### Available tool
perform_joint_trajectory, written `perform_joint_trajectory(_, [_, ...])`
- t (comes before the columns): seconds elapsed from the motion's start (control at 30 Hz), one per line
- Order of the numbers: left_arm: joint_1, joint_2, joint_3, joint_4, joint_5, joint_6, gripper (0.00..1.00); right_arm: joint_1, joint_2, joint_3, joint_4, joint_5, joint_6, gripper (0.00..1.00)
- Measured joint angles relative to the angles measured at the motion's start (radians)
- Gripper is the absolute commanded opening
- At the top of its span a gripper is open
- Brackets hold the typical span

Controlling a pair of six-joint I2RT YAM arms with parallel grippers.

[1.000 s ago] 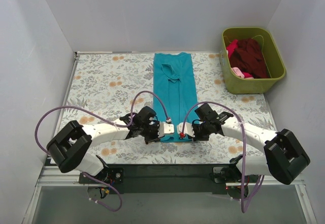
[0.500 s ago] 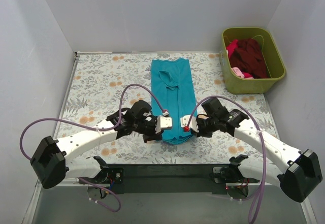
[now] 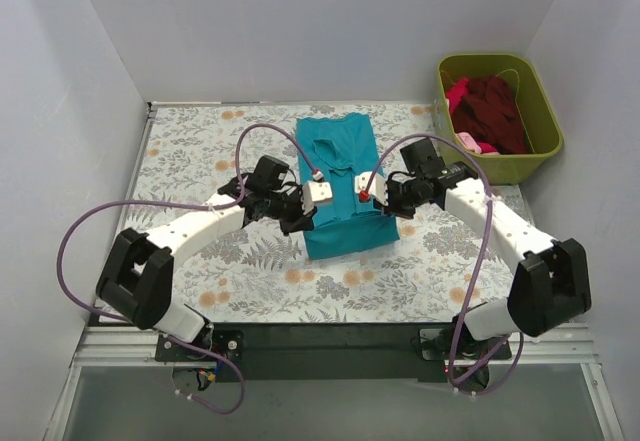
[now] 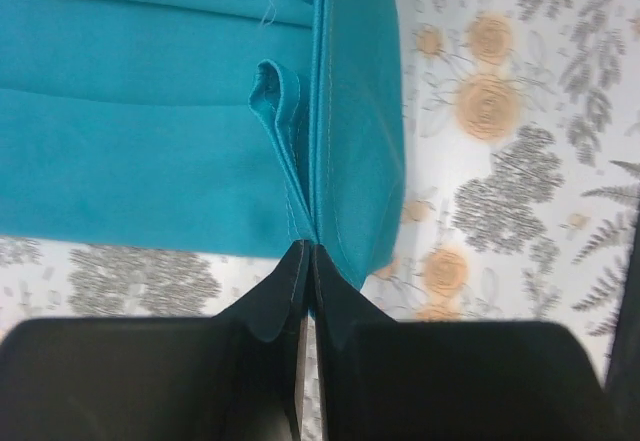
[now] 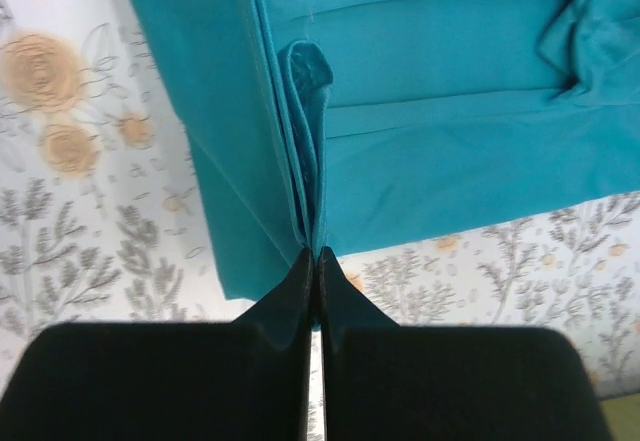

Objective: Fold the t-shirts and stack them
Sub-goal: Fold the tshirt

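As left gripper [image 3: 310,215] and right gripper [image 3: 384,204] pinch near edge of teal t-shirt [image 3: 340,166], collar end lies straight ahead; both equally close.

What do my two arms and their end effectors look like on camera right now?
Both arms are white shells with chunky black joints: left arm, right arm. A purple cable loops along each. The left end effector and right end effector have black, wedge-shaped fingers; a small red dot marks the right one's white mount.
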State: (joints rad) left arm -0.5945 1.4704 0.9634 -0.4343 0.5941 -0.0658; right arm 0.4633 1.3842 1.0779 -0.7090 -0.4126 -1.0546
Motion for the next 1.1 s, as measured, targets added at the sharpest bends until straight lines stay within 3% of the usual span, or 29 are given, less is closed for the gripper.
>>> perform_joint_trajectory(0.6, [0.171, 0.433, 0.37, 0.069, 0.044, 0.148, 0.0, -0.134, 0.449, 0.444, 0.0, -0.041, -0.155, 0.01])
perform_joint_trajectory(1.1, [0.22, 0.617, 0.512, 0.181, 0.027, 0.157, 0.0, -0.177, 0.7, 0.682, 0.005, -0.066, -0.19, 0.01])
